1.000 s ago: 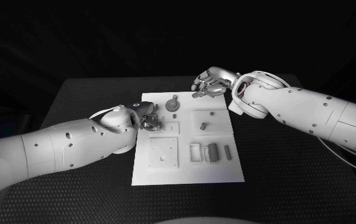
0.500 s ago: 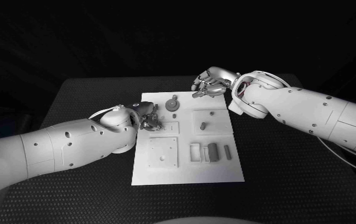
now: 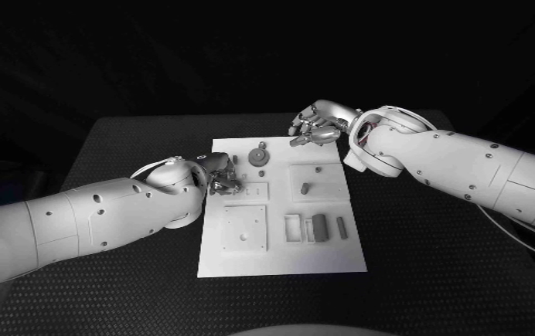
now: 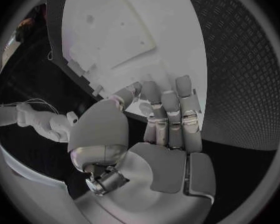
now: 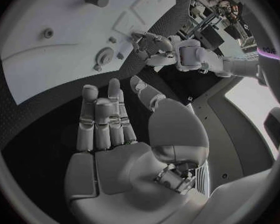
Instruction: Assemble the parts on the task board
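This looks like a robotics lab or test room; a black table (image 3: pixel 134 197) with a dimpled mat surface stands in a darkened space, its surroundings black in the head view; a white task board (image 3: pixel 279 263) with cut-out recesses lies at its middle, laid out like a test fixture; at the rim of the right wrist view, racks of equipment (image 5: pixel 217 7) and cables stand in brighter light.

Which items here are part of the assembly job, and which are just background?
Job:
- task board
- round part near the board's far edge
- small peg standing in the square plate
- bar parts by the slots
- left hand at the board's left edge
- right hand above the far edge

Background:
- black table
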Controlling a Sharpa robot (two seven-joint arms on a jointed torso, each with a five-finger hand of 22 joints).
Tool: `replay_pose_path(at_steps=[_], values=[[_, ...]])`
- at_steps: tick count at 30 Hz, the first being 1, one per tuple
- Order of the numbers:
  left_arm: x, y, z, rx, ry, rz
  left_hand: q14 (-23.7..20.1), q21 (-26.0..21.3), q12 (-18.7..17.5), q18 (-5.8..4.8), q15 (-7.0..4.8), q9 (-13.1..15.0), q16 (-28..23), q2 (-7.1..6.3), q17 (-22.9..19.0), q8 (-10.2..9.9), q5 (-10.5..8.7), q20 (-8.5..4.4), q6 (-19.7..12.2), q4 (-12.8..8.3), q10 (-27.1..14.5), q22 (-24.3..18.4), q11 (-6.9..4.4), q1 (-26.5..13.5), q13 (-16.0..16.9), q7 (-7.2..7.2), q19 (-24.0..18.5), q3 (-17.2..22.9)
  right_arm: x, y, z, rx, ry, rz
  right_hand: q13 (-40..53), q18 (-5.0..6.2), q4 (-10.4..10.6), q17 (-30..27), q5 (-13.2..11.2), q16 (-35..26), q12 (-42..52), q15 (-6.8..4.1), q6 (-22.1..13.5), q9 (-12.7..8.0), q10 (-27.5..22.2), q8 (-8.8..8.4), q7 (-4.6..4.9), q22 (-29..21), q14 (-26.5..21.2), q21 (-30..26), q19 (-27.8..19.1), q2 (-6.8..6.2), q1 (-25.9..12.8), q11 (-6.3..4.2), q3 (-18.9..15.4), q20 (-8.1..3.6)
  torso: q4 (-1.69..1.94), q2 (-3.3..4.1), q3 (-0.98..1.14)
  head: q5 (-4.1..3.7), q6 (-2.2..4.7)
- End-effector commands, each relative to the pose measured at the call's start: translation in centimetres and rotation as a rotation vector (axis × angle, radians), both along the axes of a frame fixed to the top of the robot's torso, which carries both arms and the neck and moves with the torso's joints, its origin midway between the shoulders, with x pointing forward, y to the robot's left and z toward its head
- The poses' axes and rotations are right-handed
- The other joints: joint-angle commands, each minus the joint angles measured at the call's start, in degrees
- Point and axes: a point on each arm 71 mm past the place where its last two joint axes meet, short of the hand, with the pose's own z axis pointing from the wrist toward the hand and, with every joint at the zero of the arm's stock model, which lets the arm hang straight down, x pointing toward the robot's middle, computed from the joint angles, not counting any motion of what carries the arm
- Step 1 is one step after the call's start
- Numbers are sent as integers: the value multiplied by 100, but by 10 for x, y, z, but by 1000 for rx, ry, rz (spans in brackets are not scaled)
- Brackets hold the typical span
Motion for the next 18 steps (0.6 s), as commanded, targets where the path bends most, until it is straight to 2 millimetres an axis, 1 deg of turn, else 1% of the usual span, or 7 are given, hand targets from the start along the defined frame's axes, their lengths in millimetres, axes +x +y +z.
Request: replay_pose_path(at_steps=[1, 4, 8, 10, 14, 17, 18], values=[[-4, -2, -7, -16, 67, -7, -40, -30, 6, -84, -5, -17, 3, -26, -12, -45, 19, 39, 232, 16, -234, 34, 148, -72, -12, 126, 10, -26, 0, 1, -1, -3, 10, 10, -8, 66, 31, -6, 21, -28, -22, -11, 85, 10, 9, -27, 139, 76, -49, -29, -26, 2, -51, 32, 4, 10, 2, -1, -1, 0, -2], [-3, 0, -8, -24, 74, 0, -42, -37, 4, -83, -4, -23, 2, -48, -17, -60, 19, 38, 237, 24, -235, 37, 149, -89, -16, 127, 9, -25, 0, 2, -1, -3, 10, 10, -8, 66, 32, -7, 21, -28, -22, -10, 84, 10, 9, -28, 139, 77, -49, -29, -26, 2, -51, 32, 4, 10, -2, -5, 0, 8, -6], [-2, 2, -9, -55, 93, 22, -42, -48, 3, -84, -5, -30, 3, 31, -27, -81, 30, 33, 258, 3, -235, 46, 147, -65, -20, 125, 14, 9, 0, 2, -1, -5, 12, 10, -8, 66, 32, -7, 21, -28, -22, -10, 84, 10, 8, -28, 139, 77, -49, -30, -26, 1, -51, 32, 4, 9, -5, -5, 6, 7, -1], [-2, 2, -9, -70, 98, 28, -39, -55, 10, -84, -6, -32, 11, 181, -32, -96, 50, 33, 285, -52, -230, 59, 144, -31, -20, 122, 18, 31, 0, 1, -1, -5, 12, 9, -8, 66, 32, -7, 21, -28, -22, -10, 84, 11, 8, -29, 139, 77, -49, -30, -26, 1, -51, 32, 4, 9, -5, -2, 7, 3, -2], [-3, 2, -8, -83, 95, 21, -26, -61, 37, -84, -3, -40, 41, 536, -39, -129, 71, 35, 368, -292, -200, 94, 134, 54, -9, 109, 31, 62, 1, 0, -2, -7, 13, 5, -8, 66, 31, -7, 21, -28, -22, -10, 83, 11, 8, -30, 139, 77, -49, -30, -26, -1, -50, 32, 5, 9, -7, -1, 4, -2, -2], [-4, 2, -8, -95, 102, 23, -11, -66, 35, -84, 4, -86, 43, 591, -54, -174, 73, 38, 414, -416, -177, 104, 131, 42, -3, 106, 41, 63, 1, 0, -2, -7, 13, 3, -8, 66, 31, -7, 21, -28, -22, -10, 83, 11, 8, -30, 139, 77, -49, -30, -27, -1, -49, 32, 5, 9, -9, 1, 4, -4, -2], [-5, 2, -9, -114, 122, 33, -3, -67, 33, -84, 5, -104, 45, 638, -60, -189, 77, 38, 439, -466, -168, 107, 129, 40, 2, 102, 49, 73, 1, -1, -2, -8, 13, 2, -8, 66, 30, -7, 21, -28, -22, -10, 83, 11, 8, -30, 139, 77, -49, -31, -27, -1, -48, 32, 5, 9, -10, 2, 4, -5, -3]])
